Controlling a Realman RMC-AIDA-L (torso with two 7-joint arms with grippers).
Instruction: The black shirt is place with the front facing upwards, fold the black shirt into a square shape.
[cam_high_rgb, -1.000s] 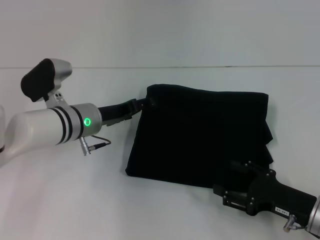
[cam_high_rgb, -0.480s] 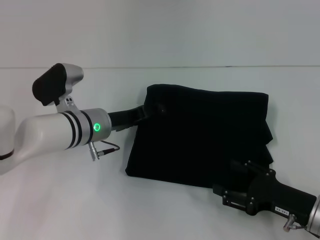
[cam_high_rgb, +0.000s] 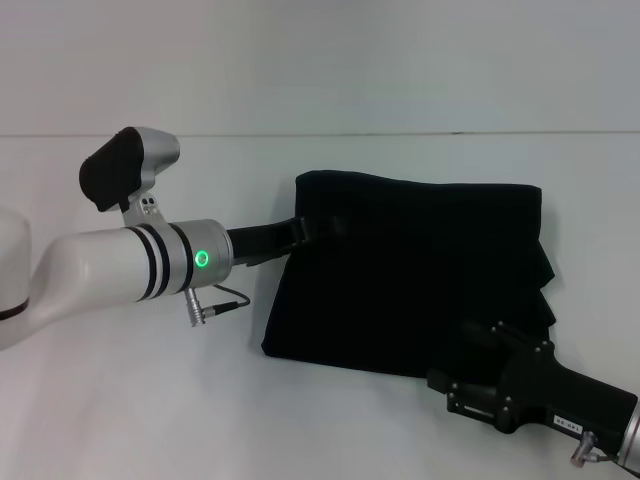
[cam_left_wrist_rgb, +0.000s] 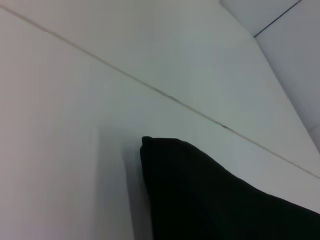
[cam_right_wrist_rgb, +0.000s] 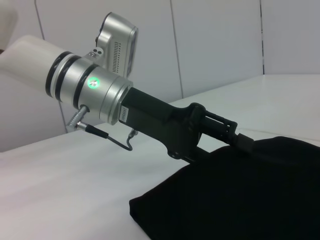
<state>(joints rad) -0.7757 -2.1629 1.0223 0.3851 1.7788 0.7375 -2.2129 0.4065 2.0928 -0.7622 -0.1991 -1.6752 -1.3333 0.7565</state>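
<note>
Two arms showed in the head view. The left arm reached across from the left, wrist level, its green light lit, and the left gripper (cam_high_rgb: 312, 226) met the shirt (cam_high_rgb: 420, 270) at its far left corner; black fingers against black cloth hid whether they were apart or together. The shirt lay folded to a rough square on the white table (cam_high_rgb: 150, 400), right of centre, with loose layers bulging along its right edge. The right gripper (cam_high_rgb: 470, 330) rested low at the shirt's near right corner, its forearm running off toward the lower right, and its fingers could not be made out against the fabric. From the left wrist, none of that arm's own fingers appeared, only a rounded corner of the shirt (cam_left_wrist_rgb: 200, 200) on the table (cam_left_wrist_rgb: 60, 150) and a seam line running across the surface beyond it. From the right wrist, the left gripper (cam_right_wrist_rgb: 245, 142) was seen side-on: the silver wrist with its green light, a cable looping under it, and the black body angled down so its tip sat at the top edge of the shirt (cam_right_wrist_rgb: 240, 200), touching it; whether the fingers pinched the cloth could not be told here either.
</note>
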